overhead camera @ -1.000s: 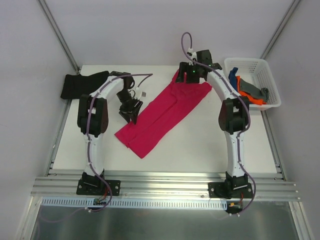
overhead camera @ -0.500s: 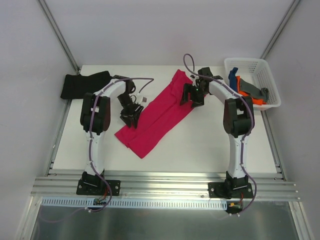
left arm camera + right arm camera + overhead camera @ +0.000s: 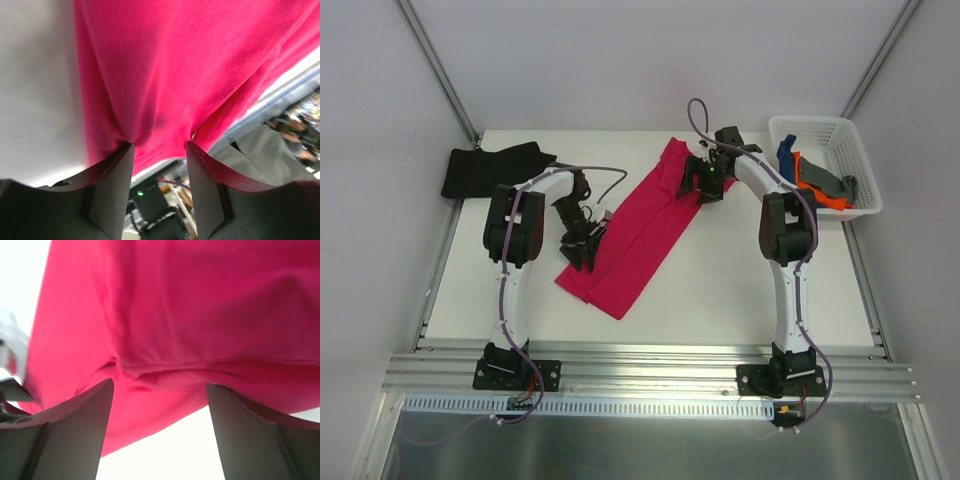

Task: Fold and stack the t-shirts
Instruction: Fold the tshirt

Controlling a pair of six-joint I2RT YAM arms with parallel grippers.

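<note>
A crimson-pink t-shirt point(image 3: 640, 230) lies folded into a long diagonal strip mid-table. My left gripper point(image 3: 582, 248) stands at the strip's left edge, near its lower end. In the left wrist view its jaws point(image 3: 159, 144) are partly open, with both tips pressing on the cloth's point(image 3: 175, 65) hem and nothing pinched between them. My right gripper point(image 3: 705, 180) is over the strip's upper right edge. Its jaws point(image 3: 160, 382) are wide open just above the pink cloth point(image 3: 200, 300). A black t-shirt point(image 3: 485, 172) lies at the far left corner.
A white lattice basket point(image 3: 810, 120) stands at the far right, holding blue point(image 3: 786, 152), orange point(image 3: 815, 188) and grey point(image 3: 837, 183) shirts. Bare white table shows on the near side of the pink strip and to its right.
My left gripper slid toward me along the shirt's left edge. The right gripper came back from the far end onto the upper right edge, and that corner of the shirt drew inward.
</note>
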